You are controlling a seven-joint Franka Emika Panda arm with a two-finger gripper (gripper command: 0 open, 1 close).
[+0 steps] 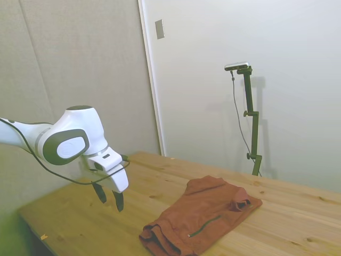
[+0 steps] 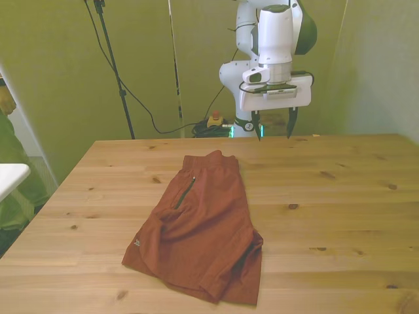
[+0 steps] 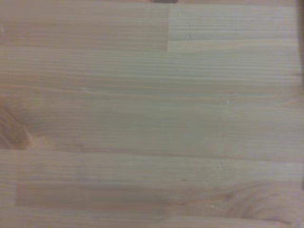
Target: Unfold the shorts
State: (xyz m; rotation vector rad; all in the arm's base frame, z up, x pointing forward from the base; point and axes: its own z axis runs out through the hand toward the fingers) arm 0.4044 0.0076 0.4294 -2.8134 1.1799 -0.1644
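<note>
The rust-brown shorts [image 2: 200, 229] lie folded on the wooden table [image 2: 340, 216], with a dark zipper line [image 2: 185, 193] near the waistband end that points toward the far edge. In the side view the shorts [image 1: 205, 216] sit at the lower middle. My gripper [image 2: 273, 128] hangs open above the table's far edge, at the front view's right of the shorts and well apart from them. In the side view the gripper [image 1: 109, 198] hovers to the left of the garment, holding nothing. The wrist view shows only bare wood [image 3: 152, 114].
A red-topped button box [image 2: 213, 120] and cables lie on the floor behind the table. A white surface [image 2: 10, 176] juts in at the front view's left edge. Bare wood surrounds the shorts on all sides.
</note>
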